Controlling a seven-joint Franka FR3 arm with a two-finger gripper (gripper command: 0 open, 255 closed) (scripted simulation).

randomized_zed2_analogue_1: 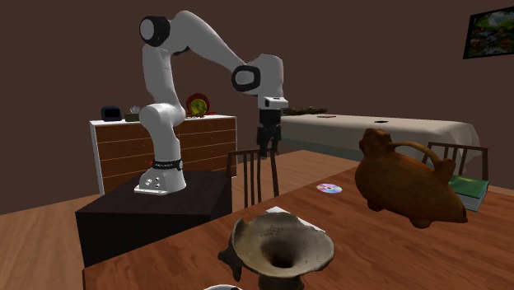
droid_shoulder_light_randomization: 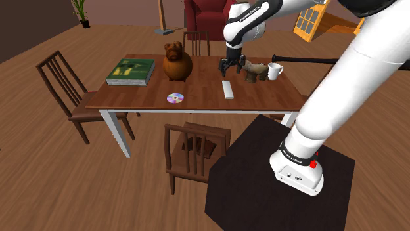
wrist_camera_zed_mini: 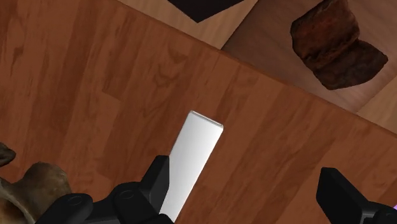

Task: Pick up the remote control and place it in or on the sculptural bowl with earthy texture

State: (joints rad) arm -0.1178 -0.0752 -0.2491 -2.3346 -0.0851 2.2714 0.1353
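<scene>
While the remote control (droid_shoulder_light_randomization: 228, 88) lies flat on the wooden table (droid_shoulder_light_randomization: 197, 105), pale grey, nothing has hold of it; gripper (droid_shoulder_light_randomization: 231, 67) hangs above its far end, clear of it; fingers (wrist_camera_zed_mini: 158, 181) spread wide and empty, with one finger just beside the remote's long edge in the wrist view; sculptural bowl (droid_shoulder_light_randomization: 255, 71), rough and brown, stands near the remote, just beside the gripper; white mug (droid_shoulder_light_randomization: 274, 71) just past the bowl; CD (droid_shoulder_light_randomization: 175, 98), brown animal figure (droid_shoulder_light_randomization: 177, 62) and green book (droid_shoulder_light_randomization: 131, 71) lie toward the shoulder view's left.
</scene>
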